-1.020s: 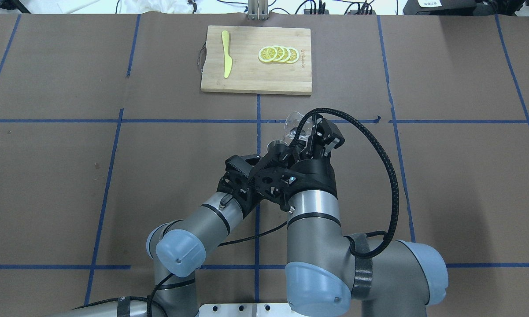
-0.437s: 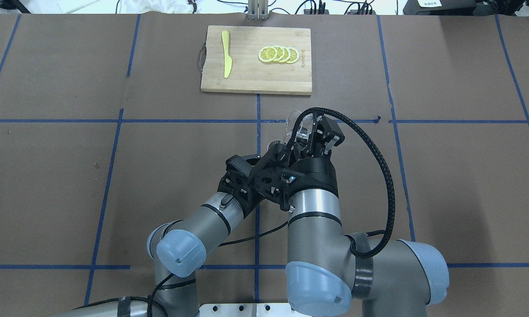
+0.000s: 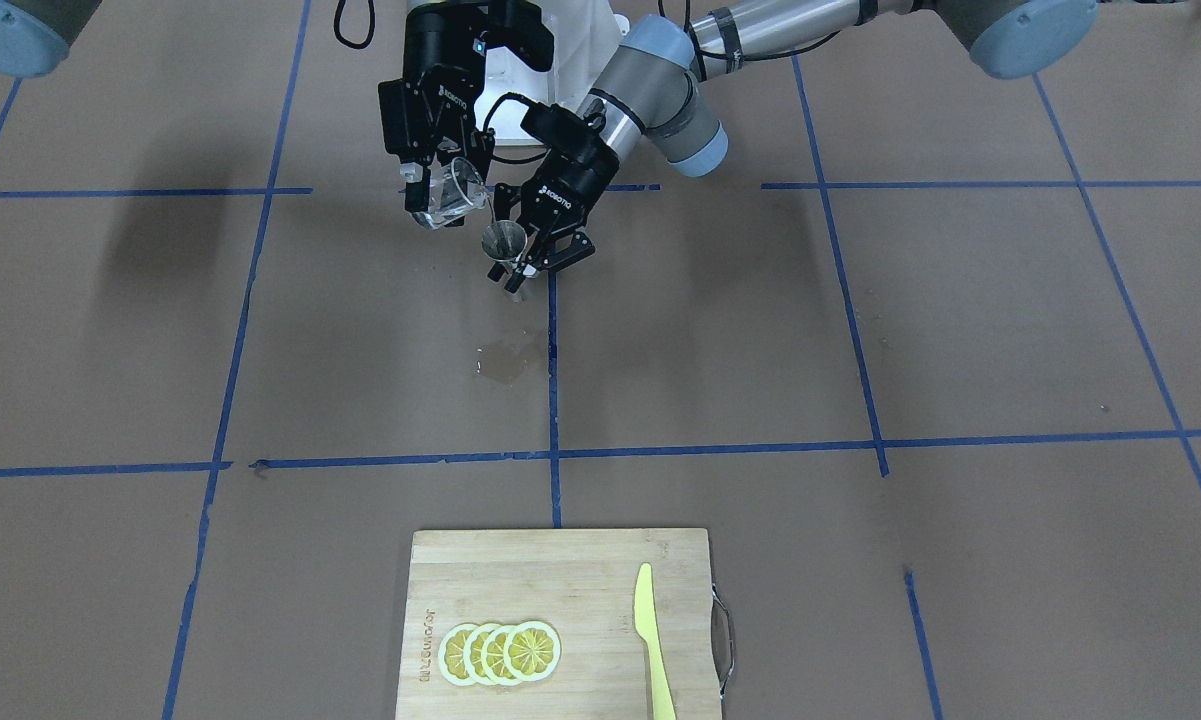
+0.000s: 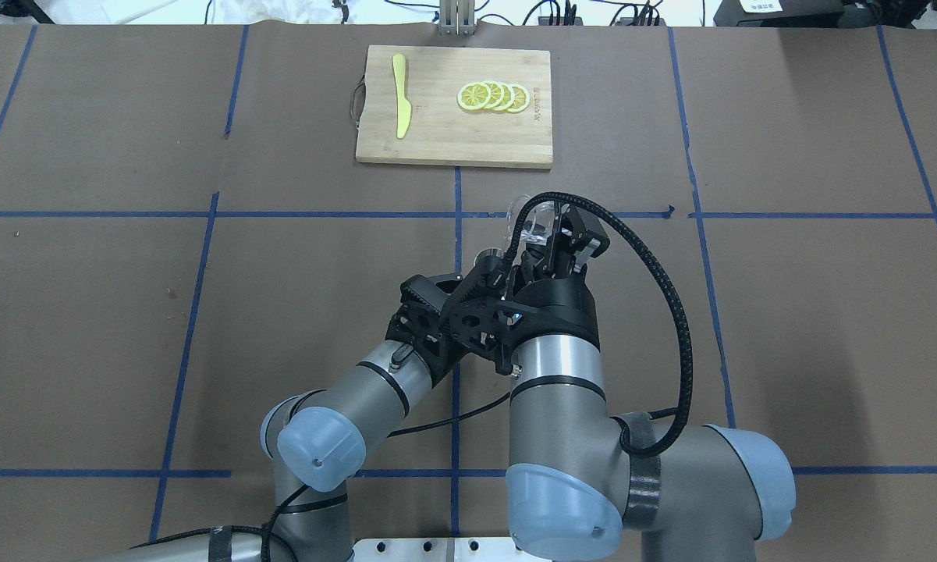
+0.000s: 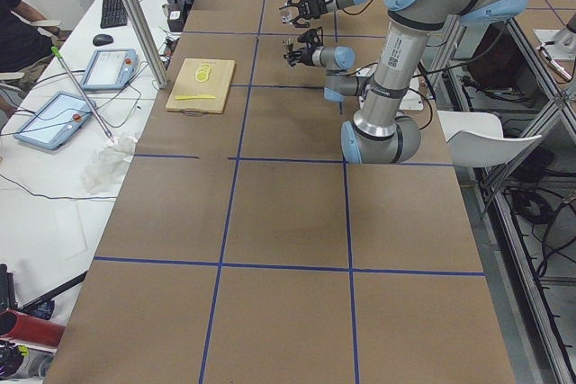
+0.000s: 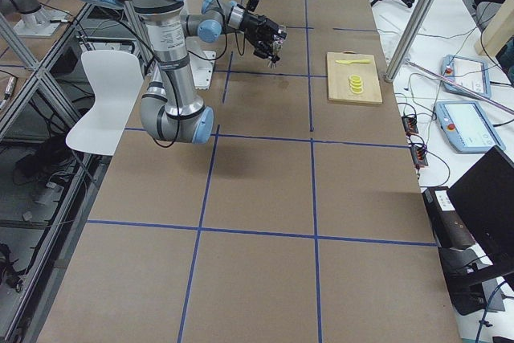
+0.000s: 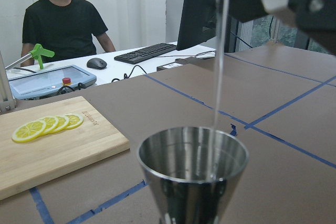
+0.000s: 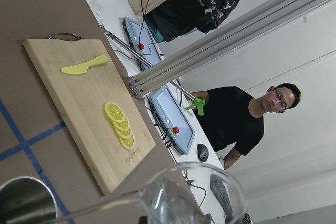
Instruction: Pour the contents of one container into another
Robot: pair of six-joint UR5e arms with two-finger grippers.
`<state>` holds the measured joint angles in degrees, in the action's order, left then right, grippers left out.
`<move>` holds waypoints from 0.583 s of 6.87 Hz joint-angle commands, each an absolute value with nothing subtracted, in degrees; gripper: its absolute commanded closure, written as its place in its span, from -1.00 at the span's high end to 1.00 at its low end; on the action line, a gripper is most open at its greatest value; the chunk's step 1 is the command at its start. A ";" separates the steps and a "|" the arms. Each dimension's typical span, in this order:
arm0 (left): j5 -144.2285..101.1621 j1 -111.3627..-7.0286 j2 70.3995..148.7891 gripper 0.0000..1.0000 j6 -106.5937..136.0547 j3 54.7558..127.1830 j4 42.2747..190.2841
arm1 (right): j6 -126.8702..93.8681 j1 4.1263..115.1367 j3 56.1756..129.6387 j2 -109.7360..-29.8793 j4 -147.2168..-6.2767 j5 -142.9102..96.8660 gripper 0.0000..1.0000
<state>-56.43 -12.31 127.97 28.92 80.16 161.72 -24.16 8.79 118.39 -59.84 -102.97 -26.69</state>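
The clear glass measuring cup [image 3: 450, 197] is held tilted in the air, with my right gripper [image 3: 438, 192] shut on it. Just below its lip is the steel jigger [image 3: 505, 243], upright, with my left gripper [image 3: 532, 256] shut on its waist. In the left wrist view a thin stream of liquid [image 7: 218, 56] falls into the jigger's [image 7: 192, 169] upper cone. The overhead view shows the cup [image 4: 524, 214] in front of the right gripper [image 4: 552, 236], and the jigger's rim [image 4: 487, 254] beside it. In the right wrist view, the cup's rim [image 8: 195, 195] fills the bottom, with the jigger [image 8: 20, 201] at lower left.
A wet patch [image 3: 505, 362] darkens the brown paper under the jigger. A wooden cutting board [image 4: 437, 140] lies at the far middle with lemon slices [image 4: 493, 97] and a yellow knife [image 4: 400, 95]. An operator sits beyond the table's far side.
The right gripper has barely moved with the cup. The left gripper and jigger have stayed put.
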 commanded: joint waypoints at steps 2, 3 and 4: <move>-56.43 -12.30 128.14 -1.00 28.92 80.16 161.72 | -22.25 8.79 118.48 -59.85 -103.27 -26.37 -1.00; -56.51 -12.30 128.32 -1.00 28.92 80.16 161.72 | -21.71 8.88 118.48 -59.85 -103.27 -26.11 -1.00; -56.51 -12.30 128.32 -1.00 28.92 80.16 161.72 | -21.10 8.79 118.48 -59.85 -103.27 -26.02 -1.00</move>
